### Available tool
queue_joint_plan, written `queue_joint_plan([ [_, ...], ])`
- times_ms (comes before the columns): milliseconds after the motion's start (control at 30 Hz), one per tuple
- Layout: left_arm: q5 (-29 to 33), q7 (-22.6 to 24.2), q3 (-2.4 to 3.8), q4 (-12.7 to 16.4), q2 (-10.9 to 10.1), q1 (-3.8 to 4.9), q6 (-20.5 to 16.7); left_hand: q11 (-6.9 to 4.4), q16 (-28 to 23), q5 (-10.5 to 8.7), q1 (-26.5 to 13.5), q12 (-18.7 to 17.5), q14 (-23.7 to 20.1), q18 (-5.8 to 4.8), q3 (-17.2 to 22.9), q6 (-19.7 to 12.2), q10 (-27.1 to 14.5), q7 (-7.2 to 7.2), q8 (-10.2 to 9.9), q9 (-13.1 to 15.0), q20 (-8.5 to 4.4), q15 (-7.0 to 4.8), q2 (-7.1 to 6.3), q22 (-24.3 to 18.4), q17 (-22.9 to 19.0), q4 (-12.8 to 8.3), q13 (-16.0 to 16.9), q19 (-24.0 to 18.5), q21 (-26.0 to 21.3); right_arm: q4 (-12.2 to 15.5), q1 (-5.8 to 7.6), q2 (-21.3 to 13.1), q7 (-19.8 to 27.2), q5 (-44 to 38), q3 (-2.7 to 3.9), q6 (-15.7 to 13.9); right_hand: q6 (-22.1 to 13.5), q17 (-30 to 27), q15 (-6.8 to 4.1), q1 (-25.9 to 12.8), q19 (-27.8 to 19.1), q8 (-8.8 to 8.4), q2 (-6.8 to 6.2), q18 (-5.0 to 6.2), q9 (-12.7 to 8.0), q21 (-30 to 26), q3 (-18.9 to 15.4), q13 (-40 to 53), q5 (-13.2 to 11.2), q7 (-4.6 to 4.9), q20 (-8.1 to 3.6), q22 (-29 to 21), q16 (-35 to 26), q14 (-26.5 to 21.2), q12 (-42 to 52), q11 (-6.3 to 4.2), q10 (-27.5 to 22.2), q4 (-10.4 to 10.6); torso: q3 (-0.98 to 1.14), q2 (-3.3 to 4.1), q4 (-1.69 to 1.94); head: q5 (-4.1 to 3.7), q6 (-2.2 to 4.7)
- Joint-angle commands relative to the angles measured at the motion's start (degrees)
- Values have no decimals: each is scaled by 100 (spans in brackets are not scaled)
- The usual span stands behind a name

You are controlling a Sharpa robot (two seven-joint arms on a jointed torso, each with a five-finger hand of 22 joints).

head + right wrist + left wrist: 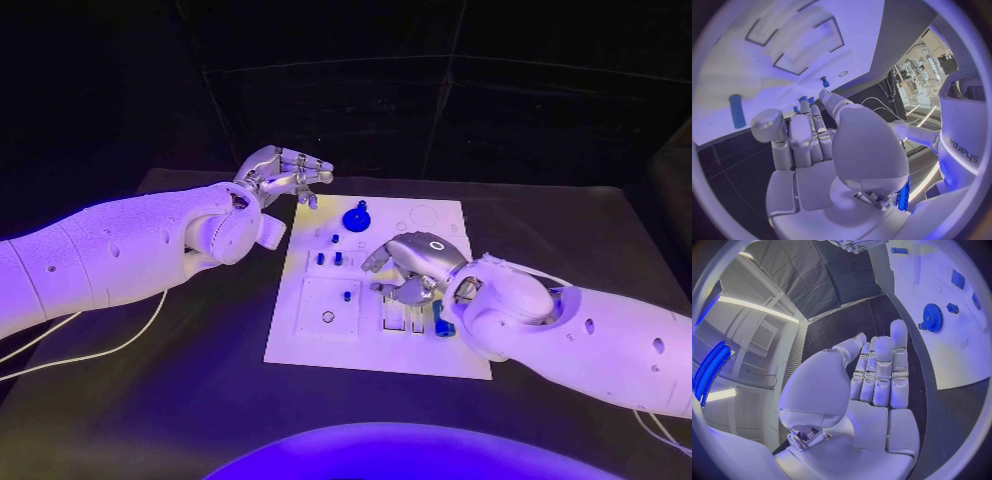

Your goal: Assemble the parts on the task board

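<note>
board hidden: part of the task board [378, 350] is covered by the right hand [414, 262] | fingertips: what lies beneath them cannot be made out | small parts [338, 258]: too tiny for their shapes to be told | wrist view: task board cut off at the circle's rim

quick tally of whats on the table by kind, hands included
hands: 2 (left hand, right hand)
task board: 1
blue gear: 1
smaller blue parts: 5 clear; the right hand may hide more
total: 9
</note>
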Motion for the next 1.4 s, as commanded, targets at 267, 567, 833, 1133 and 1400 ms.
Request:
queue_joint_plan([
  [267,22,32,3,-8,2,10,30,-3,-16,-22,-19,27,-54,74,-38,-41,-52,-2,38,-2,14,-4,32,-9,-4,-9,7,-29,-24,114,467,-640,-78,212,206,888,-32,-164,-73,-209,46,-29,-102,110,-11,-44,-487,-14,179,-176,-51,-62,-120,27,146,-128,-101,47,-2,9,6,-104,80],
  [567,22,52,2,-9,21,9,43,-4,-16,-22,-8,34,-56,75,-44,-43,-56,-3,42,-1,14,-5,29,-12,-8,-16,9,-28,-28,-91,549,-745,-200,-87,224,1427,-82,-225,-45,-83,41,-41,-30,110,-16,-106,-929,-26,168,-236,-39,-139,-129,41,142,-83,-441,85,2,6,8,-125,83],
  [833,22,52,2,-17,21,9,51,-4,-16,-22,-8,34,-56,75,-44,-43,-56,-3,42,-1,14,-5,29,-12,-8,-16,9,-28,-28,-154,555,-682,-134,-139,222,1760,-75,-250,-32,-10,44,-30,37,112,-11,-118,-1034,-18,186,-244,-24,-152,-132,41,189,-72,-471,103,2,10,9,-119,71],
  [1133,22,37,2,-19,25,9,77,-4,-16,-22,-8,34,-56,75,-44,-43,-56,-3,42,-1,14,-5,29,-12,-8,-16,9,-28,-28,-272,555,-494,-85,-106,218,1896,-106,-318,-59,177,65,-46,269,114,-19,-120,-1010,-11,201,-185,-39,-154,-154,34,407,-117,-172,89,-3,9,17,-113,53],
  [1400,22,28,2,-28,30,9,84,-4,-16,-22,-8,34,-56,75,-44,-43,-56,-3,42,-1,14,-5,29,-12,-8,-16,9,-28,-28,-403,554,-379,-77,-92,215,2031,24,-302,-123,281,104,-3,378,106,-3,-93,-816,-32,183,-197,-94,-111,-113,56,453,-197,246,104,5,10,6,-102,41],
])
